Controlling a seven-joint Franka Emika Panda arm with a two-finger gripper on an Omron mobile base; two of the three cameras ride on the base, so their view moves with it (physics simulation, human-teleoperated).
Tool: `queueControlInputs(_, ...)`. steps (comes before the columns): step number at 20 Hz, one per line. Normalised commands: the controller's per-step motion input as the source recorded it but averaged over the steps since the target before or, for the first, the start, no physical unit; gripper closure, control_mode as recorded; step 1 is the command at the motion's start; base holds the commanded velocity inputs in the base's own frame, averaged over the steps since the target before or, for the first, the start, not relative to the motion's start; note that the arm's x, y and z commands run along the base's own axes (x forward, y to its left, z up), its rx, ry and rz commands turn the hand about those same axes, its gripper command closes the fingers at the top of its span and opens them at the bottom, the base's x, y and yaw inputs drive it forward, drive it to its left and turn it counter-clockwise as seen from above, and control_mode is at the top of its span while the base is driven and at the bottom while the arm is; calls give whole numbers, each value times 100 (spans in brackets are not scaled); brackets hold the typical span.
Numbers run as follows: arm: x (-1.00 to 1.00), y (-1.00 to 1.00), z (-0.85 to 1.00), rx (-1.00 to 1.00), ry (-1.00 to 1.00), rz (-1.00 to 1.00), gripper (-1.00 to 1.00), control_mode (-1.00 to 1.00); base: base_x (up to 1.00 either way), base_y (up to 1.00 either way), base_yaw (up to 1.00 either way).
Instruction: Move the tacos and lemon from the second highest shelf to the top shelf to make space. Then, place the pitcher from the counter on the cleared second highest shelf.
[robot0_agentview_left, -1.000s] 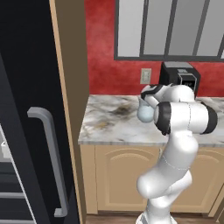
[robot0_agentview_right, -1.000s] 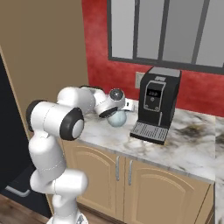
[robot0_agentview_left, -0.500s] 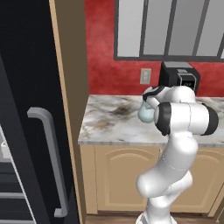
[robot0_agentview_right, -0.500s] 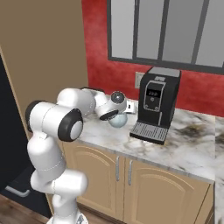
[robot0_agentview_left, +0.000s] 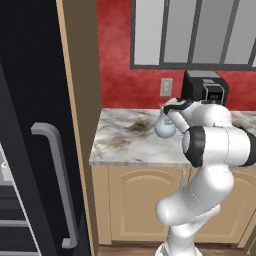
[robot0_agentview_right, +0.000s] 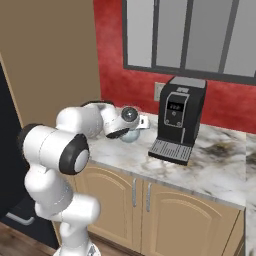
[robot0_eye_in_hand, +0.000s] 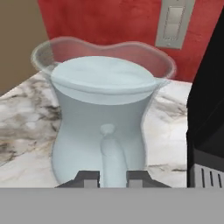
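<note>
Pitcher of pale blue translucent glass, bulbous below, narrower at the neck, flared at the rim, standing upright on the white-grey marble surface with brown veining. Placed toward the back edge of that surface, near the red wall, just left of the black coffee machine, with a bare strip of marble between the two in the hand view. Handle turned straight toward the hand camera, running down from the belly.

Gripper level with the lower body of the pitcher, its two small dark fingertips set one on each side of the handle. Tips apart, with the handle between them; contact with the glass cannot be told from here. Seen from the base views, wrist stretched out low over the surface, hand pressed close against the pitcher from the front.

White wall switch plate on the red wall behind the rim. Tan wooden cabinet doors below the surface's front edge. Dark fridge door with a grey bar handle at the far left of the left base view, beside a tall brown side panel.
</note>
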Motion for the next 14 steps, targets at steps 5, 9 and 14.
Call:
queueControlInputs(5, -77, 45, 72, -7, -25, 18, 100, -100, 0, 0, 0)
queueControlInputs(9, -92, 46, 100, -17, -2, 19, 100, -100, 0, 0, 0)
queueControlInputs(14, -96, 44, 100, -25, 8, 13, 100, -100, 0, 0, 0)
